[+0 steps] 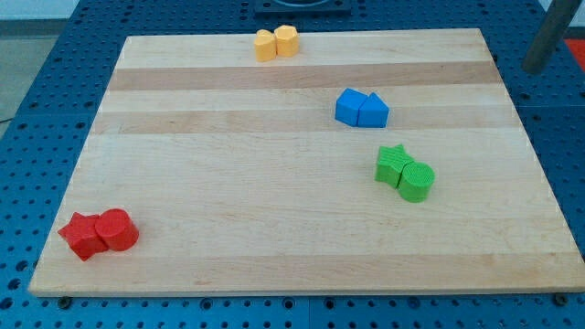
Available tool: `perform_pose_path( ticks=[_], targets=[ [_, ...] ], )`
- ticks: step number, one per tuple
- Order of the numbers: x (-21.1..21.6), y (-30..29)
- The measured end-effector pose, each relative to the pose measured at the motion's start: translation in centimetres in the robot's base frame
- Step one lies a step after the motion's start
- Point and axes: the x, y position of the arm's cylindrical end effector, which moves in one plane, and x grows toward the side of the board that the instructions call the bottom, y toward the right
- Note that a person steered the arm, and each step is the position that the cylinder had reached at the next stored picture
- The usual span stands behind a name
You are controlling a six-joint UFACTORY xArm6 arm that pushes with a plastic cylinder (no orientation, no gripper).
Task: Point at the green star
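My tip (534,67) is sitting off the table (228,174), past its top-right corner, over the blue perforated surface. It is just a rod end, so there is nothing to open or close and it is carrying nothing.

Green star (392,164) is lying down and to the view's left of my tip, well apart from it. Green cylinder (417,181) is touching the star on the side toward the view's bottom right. My tip is not pointing at the star yet, so I'm judging the task as barely started: the whole approach is left.

Blue pair is sitting left of my tip and a bit lower, between the tip's height and the star: blue cube (347,106) touching blue wedge (373,111). Two yellow blocks (276,43), shapes unclear, are resting far left of my tip at the table's top edge. Red star (82,236) and red cylinder (118,229) are lying farthest from my tip, at the bottom-left corner.

Room: the strip of table between my tip and the star's upper right side is looking bare. Coming in diagonally from the corner is looking safest, I'd say. Risks: clipping the blue wedge by swinging too far left, or nudging the cylinder by coming in too low. The star is sitting well inside the table's right edge.
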Motion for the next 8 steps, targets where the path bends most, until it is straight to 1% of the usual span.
perform_pose_path(
  ticks=[3,4,5,6,7,8],
  targets=[
    [0.2,0.0],
    [4.4,-0.2],
    [9.6,-2.3],
    [12.6,-6.7],
    [14.3,-14.5],
    [15.0,-22.3]
  ],
)
